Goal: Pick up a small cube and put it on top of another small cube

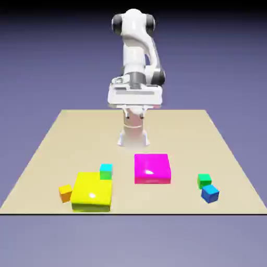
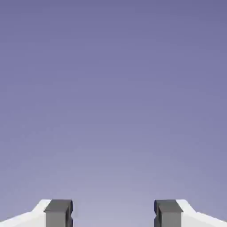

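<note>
The small blue cube (image 1: 210, 193) lies on the tan table near the front, at the exterior view's right. The small emerald-green cube (image 1: 204, 180) sits just behind it, almost touching. The arm's white hand (image 1: 134, 96) hangs high over the table's far side, well away from both cubes. In the hand view my gripper (image 2: 113, 213) is open. Its two grey fingertips (image 2: 58, 213) stand apart, and only the blue-violet backdrop shows between them. No cube appears in the hand view.
A flat magenta block (image 1: 152, 168) lies mid-table. A flat yellow block (image 1: 92, 191) is at the front left, with a cyan-topped cube (image 1: 106, 171) at its back corner and a small orange cube (image 1: 65, 193) on its left. The table's front edge (image 1: 133, 213) runs close by.
</note>
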Action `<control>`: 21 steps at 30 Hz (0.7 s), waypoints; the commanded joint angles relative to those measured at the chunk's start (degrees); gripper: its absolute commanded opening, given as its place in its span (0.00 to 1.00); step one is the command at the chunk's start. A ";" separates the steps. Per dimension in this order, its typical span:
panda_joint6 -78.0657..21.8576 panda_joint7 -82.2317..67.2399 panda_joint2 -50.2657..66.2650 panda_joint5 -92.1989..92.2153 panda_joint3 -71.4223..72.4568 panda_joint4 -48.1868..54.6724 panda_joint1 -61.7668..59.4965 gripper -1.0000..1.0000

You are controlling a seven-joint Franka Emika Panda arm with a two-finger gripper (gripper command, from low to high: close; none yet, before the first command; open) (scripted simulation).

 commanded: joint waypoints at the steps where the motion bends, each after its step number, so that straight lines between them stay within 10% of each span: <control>1: -0.48 -1.70 -0.47 0.15 -1.82 0.61 2.08 0.50; 21: -10.15 -35.64 -9.76 3.14 -38.25 12.90 43.61 0.50</control>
